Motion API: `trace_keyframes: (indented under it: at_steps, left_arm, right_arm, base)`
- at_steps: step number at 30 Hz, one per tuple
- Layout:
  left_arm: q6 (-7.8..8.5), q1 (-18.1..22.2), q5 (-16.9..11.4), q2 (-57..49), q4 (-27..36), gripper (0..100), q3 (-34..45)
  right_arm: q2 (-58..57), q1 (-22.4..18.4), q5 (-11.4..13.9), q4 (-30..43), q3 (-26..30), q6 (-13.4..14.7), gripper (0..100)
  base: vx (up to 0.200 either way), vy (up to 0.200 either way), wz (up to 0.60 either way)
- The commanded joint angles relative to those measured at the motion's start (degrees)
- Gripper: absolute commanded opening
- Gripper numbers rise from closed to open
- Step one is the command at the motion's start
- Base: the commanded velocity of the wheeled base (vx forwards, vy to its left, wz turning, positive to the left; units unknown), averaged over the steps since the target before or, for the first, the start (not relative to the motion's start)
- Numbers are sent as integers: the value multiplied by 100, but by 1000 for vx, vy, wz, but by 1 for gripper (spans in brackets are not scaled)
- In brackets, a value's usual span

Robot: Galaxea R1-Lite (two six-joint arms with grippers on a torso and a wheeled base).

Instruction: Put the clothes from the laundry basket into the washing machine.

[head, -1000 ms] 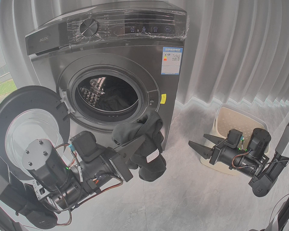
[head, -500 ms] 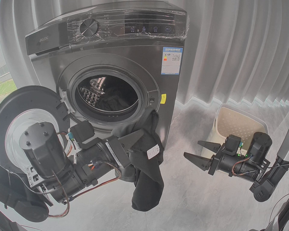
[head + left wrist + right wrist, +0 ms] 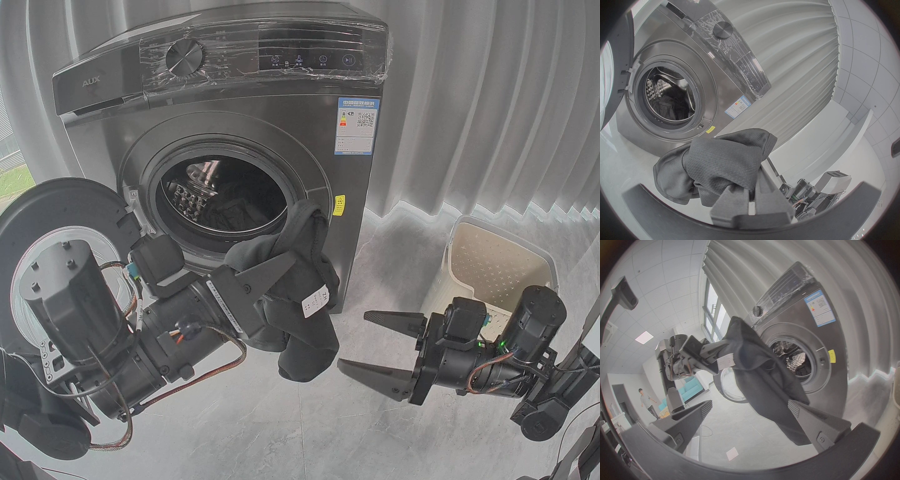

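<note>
Hanging garment (image 3: pixel 300 294): dark, hung clear of the floor just before the washer (image 3: pixel 250 119), near the drum mouth.
Left gripper (image 3: pixel 282 270): jaws were clamped on the garment's upper fold.
Right gripper (image 3: pixel 353 339): jaws were spread wide and held nothing, near the garment's lower end.
Drum (image 3: pixel 212 194): dark cloth lay inside.
Door (image 3: pixel 62 206): stood swung open.
Basket (image 3: pixel 500 228): stood right of the washer.

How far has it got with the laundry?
Done: some dark clothes lie inside the washer, whose door is open. In hand: the left gripper holds a garment in front of the opening. Left: that garment goes in. The basket looks empty where it shows, beside the open right gripper.
</note>
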Motion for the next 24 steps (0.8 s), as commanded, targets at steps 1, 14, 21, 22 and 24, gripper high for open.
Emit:
trace_keyframes:
  at_steps: [1,14,21,22,24]
  left_arm:
    - [0,-2,0,12,-18,0,-18]
    - [0,-89,-27,-41,-36,0,17]
    - [0,-195,-27,-76,-53,0,35]
    - [0,-204,-27,-76,-53,0,35]
    - [-9,-212,-27,-76,-53,0,35]
  right_arm:
    - [322,206,-32,1,-202,4,100]
    - [1596,109,-295,-7,-1406,-23,100]
    - [1895,118,-462,1,-1705,-5,100]
    - [1948,109,-480,1,-1793,-5,100]
    - [2000,100,-506,1,-1890,-5,100]
  base:
    - [0,0,0]
    - [0,0,0]
    - [0,0,0]
    - [0,0,0]
    - [0,0,0]
